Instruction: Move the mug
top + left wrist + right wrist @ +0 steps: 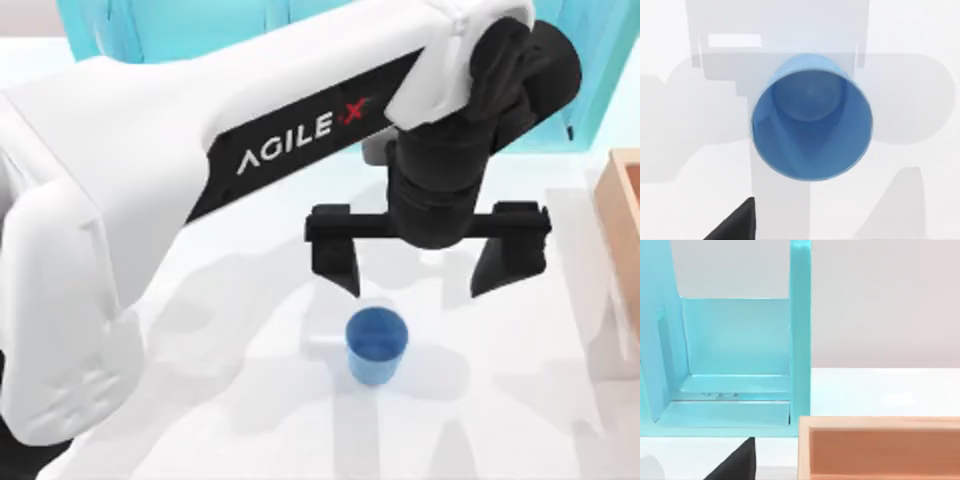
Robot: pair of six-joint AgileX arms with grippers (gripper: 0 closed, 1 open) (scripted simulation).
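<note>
The mug (376,345) is a small plain blue cup standing upright on the white table, its open mouth facing up. My left gripper (425,262) hangs open just behind and above it, with its black fingers (338,262) spread far wider than the cup and nothing between them. In the left wrist view the mug (811,125) lies straight below, and one black fingertip (737,226) shows at the edge. My right arm is parked off to the right. One black fingertip (737,465) of its gripper sits well off the view's centre, so it is open.
A teal shelf unit (150,25) stands along the back of the table, seen close in the right wrist view (740,365). A wooden box (622,200) sits at the right edge, with its rim (880,422) near the right gripper. White table (500,420) surrounds the mug.
</note>
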